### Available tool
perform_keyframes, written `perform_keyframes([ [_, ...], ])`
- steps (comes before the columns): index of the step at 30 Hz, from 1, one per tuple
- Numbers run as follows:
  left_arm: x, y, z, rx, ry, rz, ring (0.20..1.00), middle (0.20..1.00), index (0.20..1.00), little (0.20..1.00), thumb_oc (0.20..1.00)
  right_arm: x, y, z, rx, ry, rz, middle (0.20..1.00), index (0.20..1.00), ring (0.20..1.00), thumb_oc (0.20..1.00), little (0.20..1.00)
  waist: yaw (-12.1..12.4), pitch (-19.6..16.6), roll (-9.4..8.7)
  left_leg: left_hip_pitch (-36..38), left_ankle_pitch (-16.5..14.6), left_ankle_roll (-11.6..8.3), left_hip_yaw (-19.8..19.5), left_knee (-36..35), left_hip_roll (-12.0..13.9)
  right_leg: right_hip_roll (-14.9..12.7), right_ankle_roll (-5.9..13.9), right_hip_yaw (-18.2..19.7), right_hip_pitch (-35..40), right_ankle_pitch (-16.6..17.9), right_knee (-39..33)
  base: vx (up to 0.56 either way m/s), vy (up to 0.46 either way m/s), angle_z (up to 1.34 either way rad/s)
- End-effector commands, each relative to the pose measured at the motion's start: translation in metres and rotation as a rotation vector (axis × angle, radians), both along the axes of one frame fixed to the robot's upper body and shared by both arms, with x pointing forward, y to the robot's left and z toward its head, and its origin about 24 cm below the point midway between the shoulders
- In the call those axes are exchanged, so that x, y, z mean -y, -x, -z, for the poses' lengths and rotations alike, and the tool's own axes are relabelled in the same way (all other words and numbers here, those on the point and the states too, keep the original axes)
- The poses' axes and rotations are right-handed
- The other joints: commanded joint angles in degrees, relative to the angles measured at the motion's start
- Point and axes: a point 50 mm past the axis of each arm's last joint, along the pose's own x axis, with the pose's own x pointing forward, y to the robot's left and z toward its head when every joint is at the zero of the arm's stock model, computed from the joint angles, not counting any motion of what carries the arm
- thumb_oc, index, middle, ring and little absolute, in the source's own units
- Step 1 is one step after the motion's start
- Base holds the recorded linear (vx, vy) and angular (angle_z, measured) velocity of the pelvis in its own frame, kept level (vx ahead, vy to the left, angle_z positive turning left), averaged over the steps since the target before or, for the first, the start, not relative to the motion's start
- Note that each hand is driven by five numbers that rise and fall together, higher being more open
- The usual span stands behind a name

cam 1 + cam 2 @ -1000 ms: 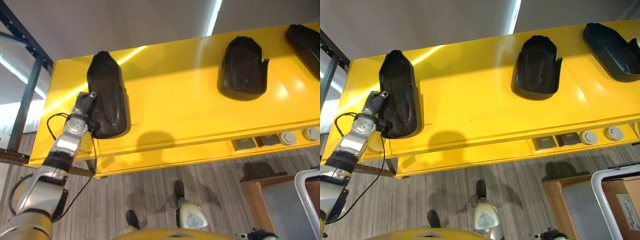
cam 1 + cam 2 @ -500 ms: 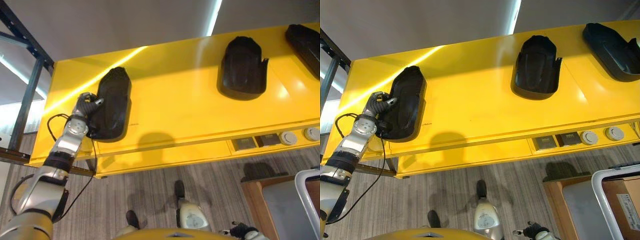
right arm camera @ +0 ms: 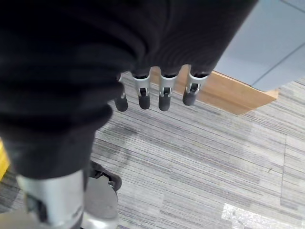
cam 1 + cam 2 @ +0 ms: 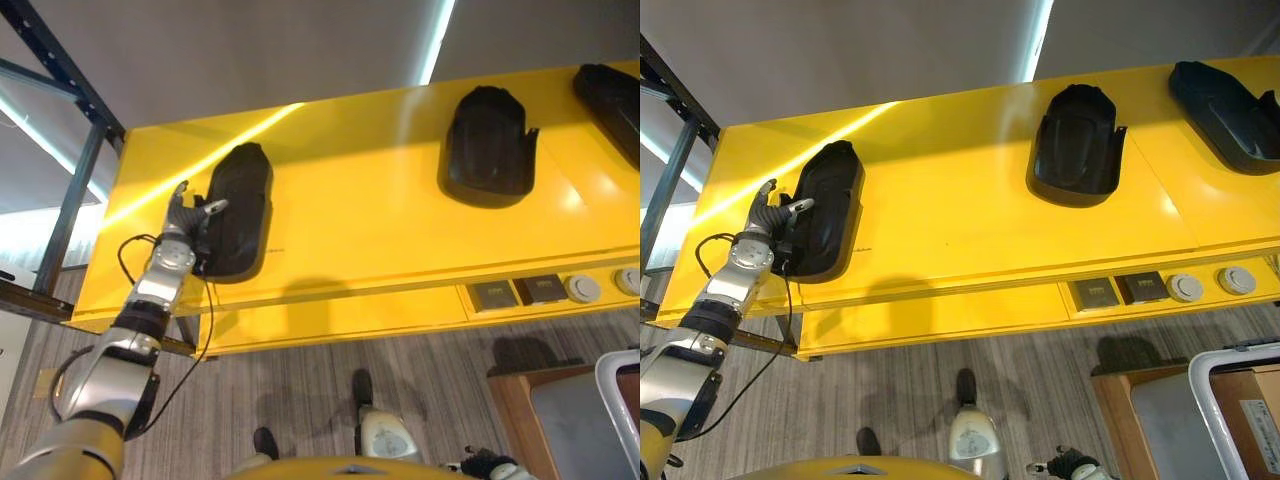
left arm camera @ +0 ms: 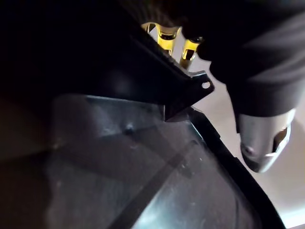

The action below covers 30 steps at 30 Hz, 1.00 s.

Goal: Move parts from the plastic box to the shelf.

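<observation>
**Left hand at the first part on the yellow shelf**

I have the left hand [image 4: 187,215] up at the yellow shelf [image 4: 370,230], against the left edge of a black moulded part [image 4: 238,225] that lies flat near the shelf's left end. Its fingers are straight and spread, with one digit reaching over the part and another pointing clear of it; nothing is clasped. In the left wrist view the part's dark hollow inside [image 5: 143,176] sits right under the hand.

Two more black parts lie on the same shelf: a second part [image 4: 1077,145] past the middle and a third part [image 4: 1230,110] at the right end, well apart from each other.

My right hand [image 3: 157,93] hangs low over the grey striped floor [image 3: 200,162], fingers relaxed and holding nothing.
</observation>
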Motion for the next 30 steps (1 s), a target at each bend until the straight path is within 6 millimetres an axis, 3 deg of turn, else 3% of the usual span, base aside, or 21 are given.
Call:
perform_keyframes([
  [1,0.002,-0.009,-0.010,0.032,0.053,-0.014,1.000,1.000,1.000,1.000,1.000,0.007,0.016,0.001,-0.082,0.024,-0.009,1.000,1.000,1.000,1.000,1.000,-0.9,-3.2,0.95,0.0,1.8,-0.19,-1.4,0.0,3.7,-4.5,-0.42,-0.4,2.6,-5.4,-0.3,0.00,0.000,0.00],
  [11,-0.006,0.000,0.002,0.002,-0.005,-0.027,1.000,1.000,1.000,1.000,1.000,-0.002,0.016,0.005,-0.089,-0.004,0.011,1.000,1.000,1.000,1.000,1.000,1.1,-7.1,-0.03,2.4,3.2,0.34,-2.3,0.0,3.2,-4.7,-0.42,-0.7,5.8,-4.9,-0.3,0.00,0.003,0.00],
  [13,-0.001,0.017,-0.008,0.103,-0.129,0.028,1.000,1.000,1.000,1.000,1.000,-0.010,0.021,0.009,-0.088,-0.032,0.038,1.000,1.000,1.000,1.000,1.000,2.5,-7.5,-0.76,3.1,3.4,0.50,-2.8,0.0,3.1,-4.7,-0.28,-0.8,7.0,-4.6,-0.3,-0.04,0.034,0.00],
  [15,-0.011,0.036,-0.006,0.118,-0.267,0.064,1.000,1.000,1.000,1.000,1.000,-0.017,0.023,0.012,-0.087,-0.060,0.035,1.000,1.000,1.000,1.000,1.000,3.4,-7.7,-1.33,3.5,3.5,0.38,-2.9,0.0,3.1,-4.7,0.14,-0.7,7.5,-4.6,0.0,-0.02,0.024,0.06],
  [20,-0.019,0.064,0.001,0.141,-0.318,0.075,1.000,1.000,1.000,1.000,1.000,-0.031,0.031,0.017,-0.106,-0.108,-0.023,1.000,1.000,1.000,1.000,1.000,4.2,-7.9,-2.24,4.1,3.5,0.08,-2.8,0.0,3.2,-4.7,1.01,-0.3,8.0,-4.5,0.5,0.00,0.016,0.04],
  [21,-0.020,0.092,0.007,0.154,-0.285,0.109,0.200,0.200,0.200,0.200,0.200,-0.037,0.041,0.020,-0.124,-0.128,-0.011,1.000,1.000,1.000,1.000,1.000,5.0,-8.0,-3.03,4.2,3.3,0.04,-2.9,0.0,3.4,-4.5,1.39,0.1,8.1,-4.5,1.0,-0.01,0.016,0.08],
  [23,-0.016,0.110,0.001,0.190,-0.271,0.156,0.200,0.200,0.200,0.200,0.200,-0.039,0.046,0.022,-0.123,-0.138,0.033,1.000,1.000,1.000,1.000,1.000,5.8,-7.8,-3.34,4.0,3.1,0.11,-3.1,0.0,3.4,-4.4,1.50,0.2,8.1,-4.6,1.1,0.00,0.000,0.00],
  [25,-0.005,0.129,0.009,0.162,-0.190,0.229,0.200,0.200,0.200,0.200,0.200,-0.045,0.049,0.023,-0.110,-0.157,0.082,1.000,1.000,1.000,1.000,1.000,6.9,-7.0,-3.64,3.7,3.0,0.31,-3.3,0.0,3.2,-4.2,1.47,0.3,7.9,-4.5,1.0,-0.03,0.010,0.03],
  [27,-0.005,0.129,0.009,0.161,-0.190,0.230,0.200,0.200,0.200,0.200,0.200,-0.045,0.049,0.024,-0.110,-0.157,0.082,1.000,1.000,1.000,1.000,1.000,6.9,-7.1,-3.67,3.7,3.0,0.32,-3.3,0.0,3.2,-4.2,1.47,0.4,7.9,-4.5,1.0,-0.02,0.006,0.07],
  [30,0.002,0.145,0.012,0.122,-0.177,0.321,0.200,0.200,0.200,0.200,0.200,-0.047,0.053,0.024,-0.104,-0.169,0.113,1.000,1.000,1.000,1.000,1.000,7.4,-6.2,-3.76,3.3,2.8,0.49,-3.3,0.0,3.0,-4.0,1.47,0.5,7.5,-4.5,0.8,-0.02,0.005,-0.01],
])
